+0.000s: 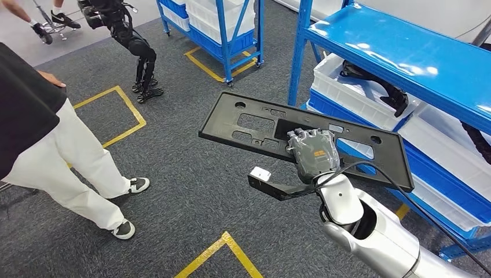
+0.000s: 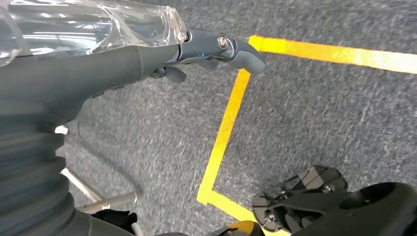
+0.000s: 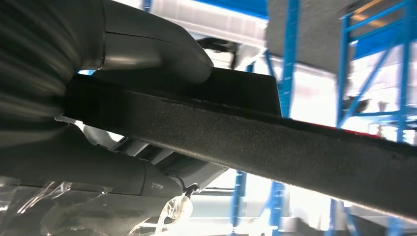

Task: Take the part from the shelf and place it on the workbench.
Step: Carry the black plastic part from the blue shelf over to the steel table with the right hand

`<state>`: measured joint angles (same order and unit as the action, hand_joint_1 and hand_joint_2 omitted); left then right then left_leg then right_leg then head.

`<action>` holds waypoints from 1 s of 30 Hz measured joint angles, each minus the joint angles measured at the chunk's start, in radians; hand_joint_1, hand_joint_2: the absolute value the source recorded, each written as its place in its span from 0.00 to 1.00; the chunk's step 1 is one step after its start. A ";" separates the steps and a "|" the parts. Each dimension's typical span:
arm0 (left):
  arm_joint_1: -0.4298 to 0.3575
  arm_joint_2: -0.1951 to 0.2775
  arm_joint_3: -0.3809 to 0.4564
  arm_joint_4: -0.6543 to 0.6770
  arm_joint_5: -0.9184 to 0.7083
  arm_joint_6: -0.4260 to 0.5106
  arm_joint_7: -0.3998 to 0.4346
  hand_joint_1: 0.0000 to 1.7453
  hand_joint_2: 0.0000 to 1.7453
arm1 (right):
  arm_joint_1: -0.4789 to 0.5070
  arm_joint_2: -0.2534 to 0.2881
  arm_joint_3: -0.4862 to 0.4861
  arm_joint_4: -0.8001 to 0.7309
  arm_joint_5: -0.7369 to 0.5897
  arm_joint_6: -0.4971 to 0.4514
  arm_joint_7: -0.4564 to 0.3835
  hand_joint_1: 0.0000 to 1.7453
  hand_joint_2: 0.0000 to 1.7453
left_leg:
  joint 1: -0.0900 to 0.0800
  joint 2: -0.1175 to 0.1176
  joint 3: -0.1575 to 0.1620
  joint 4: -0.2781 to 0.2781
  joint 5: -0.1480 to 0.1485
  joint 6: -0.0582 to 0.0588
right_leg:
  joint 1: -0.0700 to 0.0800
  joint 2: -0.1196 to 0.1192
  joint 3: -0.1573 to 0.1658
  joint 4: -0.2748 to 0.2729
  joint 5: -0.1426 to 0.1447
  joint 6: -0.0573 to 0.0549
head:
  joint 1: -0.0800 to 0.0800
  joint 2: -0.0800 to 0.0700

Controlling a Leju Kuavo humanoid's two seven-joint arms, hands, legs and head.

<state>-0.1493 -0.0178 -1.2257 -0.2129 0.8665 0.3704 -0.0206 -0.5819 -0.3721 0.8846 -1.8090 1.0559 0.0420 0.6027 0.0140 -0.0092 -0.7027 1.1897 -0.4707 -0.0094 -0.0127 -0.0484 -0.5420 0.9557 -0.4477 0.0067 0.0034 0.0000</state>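
The right hand (image 1: pixel 313 152) is gripping the part (image 1: pixel 255 124) — a long flat black plastic panel with rectangular cut-outs and small holes — at the middle of the long edge nearest the robot, fingers lying over the top face. The part is riding level in the air above the grey carpet (image 1: pixel 191 191), clear of the blue shelf (image 1: pixel 405 52) and just beside its front upright. In the right wrist view the thumb (image 3: pixel 147 44) is pressing on one face of the part (image 3: pixel 275 142) while darker fingers (image 3: pixel 98 172) are clamping the other face, the panel's edge running across between them.

On the blue shelf, white bins (image 1: pixel 353 90) are sitting under the top board, one holding another black piece (image 1: pixel 382 87). A second blue rack (image 1: pixel 226 29) with white bins is standing farther off across the carpet from the shelf. Yellow tape lines (image 1: pixel 124 116) are marking the carpet. A person in white trousers (image 1: pixel 63 156) is standing well apart from the shelf, on the carpet.

The left hand (image 2: pixel 196 51) is hanging over the carpet and a yellow tape corner (image 2: pixel 221 142) — fingers curled in, holding nothing.
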 joint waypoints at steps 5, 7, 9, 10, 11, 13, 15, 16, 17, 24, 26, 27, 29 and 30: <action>-0.008 0.001 0.000 0.000 0.000 0.001 0.000 0.00 1.00 | 0.004 -0.004 -0.006 -0.010 0.000 0.000 0.000 1.00 1.00 | -0.033 0.078 0.130 -0.250 0.082 0.035 | 0.011 -0.045 0.005 0.001 -0.008 0.010 | 0.000 0.000; -0.009 -0.001 0.000 0.000 0.000 0.001 0.000 0.00 1.00 | 0.006 -0.006 -0.008 -0.011 0.000 0.001 0.000 1.00 1.00 | -0.030 0.054 0.129 -0.255 0.088 0.043 | 0.010 -0.053 0.008 0.002 -0.014 0.017 | -0.001 0.000; -0.011 -0.003 0.000 -0.001 0.000 0.001 0.000 0.00 1.00 | 0.007 -0.008 -0.013 -0.013 0.001 0.001 0.000 1.00 1.00 | -0.022 0.031 0.133 -0.263 0.095 0.053 | 0.007 -0.013 -0.011 0.052 -0.050 0.024 | 0.000 0.000; -0.012 -0.004 0.000 -0.001 0.000 0.001 0.001 0.00 1.00 | 0.008 -0.010 -0.016 -0.014 0.001 0.001 0.001 1.00 1.00 | -0.019 0.020 0.135 -0.265 0.097 0.056 | 0.004 0.016 -0.038 0.112 -0.083 0.027 | 0.000 0.000; -0.013 -0.005 0.000 -0.001 0.000 0.001 0.002 0.00 1.00 | 0.010 -0.012 -0.018 -0.014 0.001 0.002 0.001 1.00 1.00 | -0.018 0.008 0.135 -0.266 0.098 0.058 | 0.004 0.035 -0.073 0.186 -0.118 0.029 | 0.000 0.000; -0.012 -0.006 0.000 -0.001 0.000 0.001 0.003 0.00 1.00 | 0.015 -0.016 -0.020 -0.014 0.000 0.003 0.001 1.00 1.00 | -0.016 -0.018 0.135 -0.265 0.098 0.059 | 0.002 0.044 -0.132 0.300 -0.151 0.034 | 0.000 0.000; -0.010 -0.007 0.000 -0.001 0.000 0.001 0.003 0.00 1.00 | 0.018 -0.017 -0.020 -0.014 0.000 0.004 0.001 1.00 1.00 | -0.011 -0.047 0.136 -0.261 0.097 0.057 | -0.003 0.048 -0.122 0.262 -0.104 0.040 | 0.000 0.000; -0.009 -0.008 0.000 -0.001 0.000 0.001 0.003 0.00 1.00 | 0.018 -0.017 -0.021 -0.014 0.000 0.004 0.001 1.00 1.00 | -0.008 -0.061 0.136 -0.257 0.095 0.053 | -0.009 0.060 -0.092 0.191 -0.061 0.045 | 0.000 0.000; -0.009 -0.008 0.000 -0.001 0.000 0.001 0.003 0.00 1.00 | 0.018 -0.017 -0.022 -0.014 0.000 0.004 0.000 1.00 1.00 | -0.006 -0.074 0.134 -0.252 0.092 0.047 | -0.016 0.084 -0.060 0.120 -0.030 0.050 | 0.000 0.000; -0.001 -0.008 0.000 0.000 0.007 0.004 0.002 0.00 1.00 | 0.014 -0.016 -0.023 -0.014 0.000 0.007 -0.016 1.00 1.00 | -0.003 -0.073 0.083 -0.191 0.068 0.008 | -0.017 0.078 -0.023 0.032 -0.003 0.018 | -0.002 0.000; -0.002 -0.008 0.000 0.000 0.019 0.010 -0.004 0.00 1.00 | 0.009 -0.014 -0.023 -0.012 -0.004 0.005 -0.034 1.00 1.00 | -0.006 -0.019 0.021 -0.062 0.008 0.002 | -0.013 0.053 -0.022 0.031 -0.004 0.010 | -0.003 0.000; -0.002 -0.008 0.001 0.000 0.028 0.013 -0.010 0.00 1.00 | 0.006 -0.011 -0.022 -0.009 -0.007 0.004 -0.046 1.00 1.00 | -0.006 -0.010 -0.016 0.013 -0.020 0.002 | -0.010 0.041 -0.022 0.031 -0.005 0.008 | -0.002 0.000; 0.005 -0.008 0.002 0.000 0.043 0.018 -0.022 0.00 1.00 | -0.003 0.001 -0.017 0.001 -0.012 0.001 -0.070 1.00 1.00 | -0.008 -0.007 -0.053 0.084 -0.033 0.006 | -0.004 0.019 -0.022 0.031 -0.007 0.005 | -0.003 0.000; 0.009 -0.008 0.002 0.000 0.049 0.019 -0.027 0.00 1.00 | -0.011 0.011 -0.013 0.008 -0.012 -0.001 -0.079 1.00 1.00 | -0.011 -0.005 -0.039 0.052 -0.010 0.012 | -0.002 0.009 -0.022 0.031 -0.008 0.003 | -0.003 0.000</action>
<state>-0.1406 -0.0260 -1.2235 -0.2132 0.9155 0.3891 -0.0474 -0.5925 -0.3612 0.8712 -1.8013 1.0436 0.0406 0.5233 0.0030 -0.0146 -0.7413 1.2416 -0.4803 0.0024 -0.0150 -0.0398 -0.5636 0.9868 -0.4557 0.0102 0.0008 0.0000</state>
